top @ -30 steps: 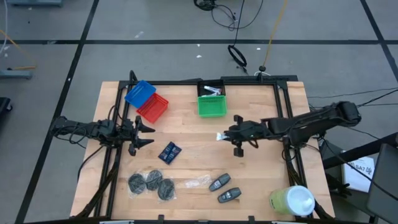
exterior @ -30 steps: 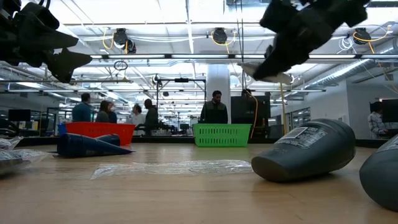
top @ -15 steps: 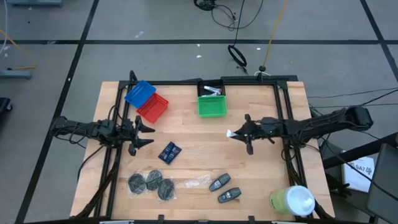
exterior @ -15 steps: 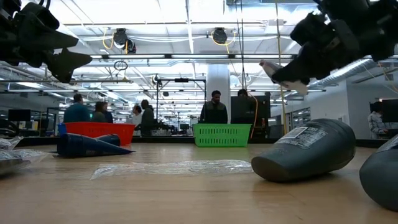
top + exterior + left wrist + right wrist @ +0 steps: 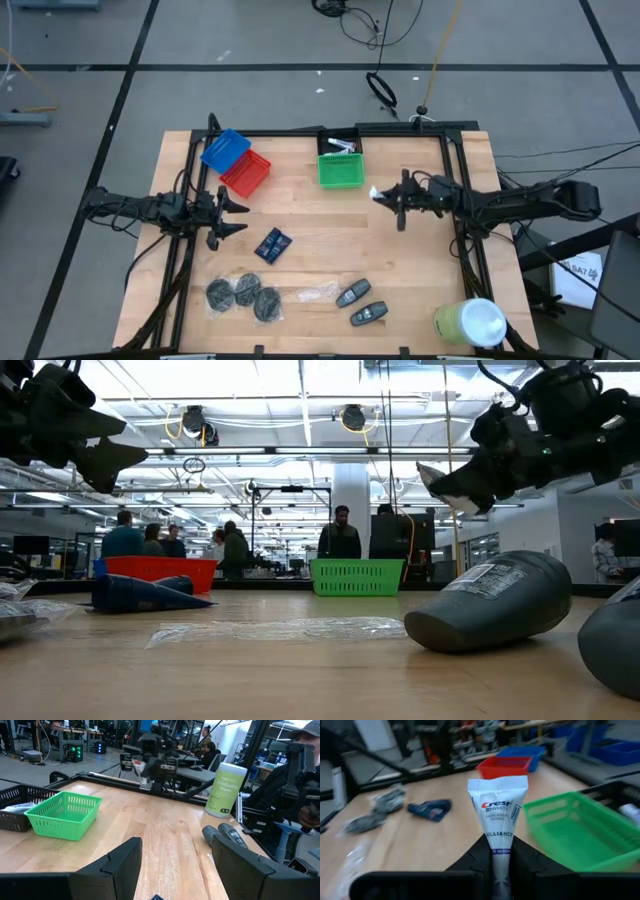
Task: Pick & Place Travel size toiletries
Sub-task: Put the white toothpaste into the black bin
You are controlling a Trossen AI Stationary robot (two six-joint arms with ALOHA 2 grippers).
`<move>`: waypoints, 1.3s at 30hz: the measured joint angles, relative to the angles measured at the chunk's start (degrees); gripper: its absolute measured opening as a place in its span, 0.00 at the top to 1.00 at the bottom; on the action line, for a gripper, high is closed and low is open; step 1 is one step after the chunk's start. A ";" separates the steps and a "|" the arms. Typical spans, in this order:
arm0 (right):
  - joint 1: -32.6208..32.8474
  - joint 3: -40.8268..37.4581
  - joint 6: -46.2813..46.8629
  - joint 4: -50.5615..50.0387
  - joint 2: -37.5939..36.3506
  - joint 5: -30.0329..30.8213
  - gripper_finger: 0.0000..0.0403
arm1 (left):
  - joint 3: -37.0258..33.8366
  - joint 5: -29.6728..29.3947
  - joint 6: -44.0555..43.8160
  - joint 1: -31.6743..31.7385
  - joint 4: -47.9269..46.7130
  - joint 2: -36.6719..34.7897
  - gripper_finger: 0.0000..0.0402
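My right gripper (image 5: 382, 196) hangs above the table just right of the green basket (image 5: 340, 171), shut on a white toothpaste tube (image 5: 497, 810). My left gripper (image 5: 243, 217) waits open at the table's left, with nothing between its fingers. Dark blue packets (image 5: 272, 244) lie flat near the middle. Three dark round discs (image 5: 240, 293) and two dark oval pieces (image 5: 360, 304) lie flat near the front edge. More white tubes (image 5: 340, 146) lie in a black basket behind the green one. My right gripper pinches the tube's lower body (image 5: 500, 854) between its two fingers. The fingers are level and come from the table's right, lying along the tube. The tube sticks out ahead of them, its flat crimped end (image 5: 497, 784) foremost, lifted clear of the table.
A blue basket (image 5: 225, 148) and a red basket (image 5: 246, 174) stand at the far left. A clear wrapper scrap (image 5: 315, 292) lies between the discs and the ovals. A yellow-green cylinder (image 5: 470, 322) stands at the front right corner. People stand in the room beyond the table.
My right gripper has carried the tube toward the table's far edge and a little to the right, drawing up beside the green basket. It has turned on the way, and the tube has stayed clear of the table.
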 joint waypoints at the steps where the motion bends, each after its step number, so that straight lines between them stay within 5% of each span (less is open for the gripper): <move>1: -1.11 0.00 -0.16 0.72 0.00 0.05 0.91 | 0.00 0.00 0.00 0.00 0.00 0.00 0.41; 20: -13.34 1.42 -2.82 4.32 2.49 2.60 0.91 | 0.00 0.00 0.00 0.01 0.00 0.01 0.41; 30: -14.81 21.39 -7.81 -17.12 10.38 1.29 0.91 | 0.00 0.00 0.00 0.00 0.00 0.01 0.41; 39: -19.89 37.42 -10.47 -21.91 25.46 -5.86 0.91 | 0.00 0.00 0.00 0.00 0.00 0.01 0.41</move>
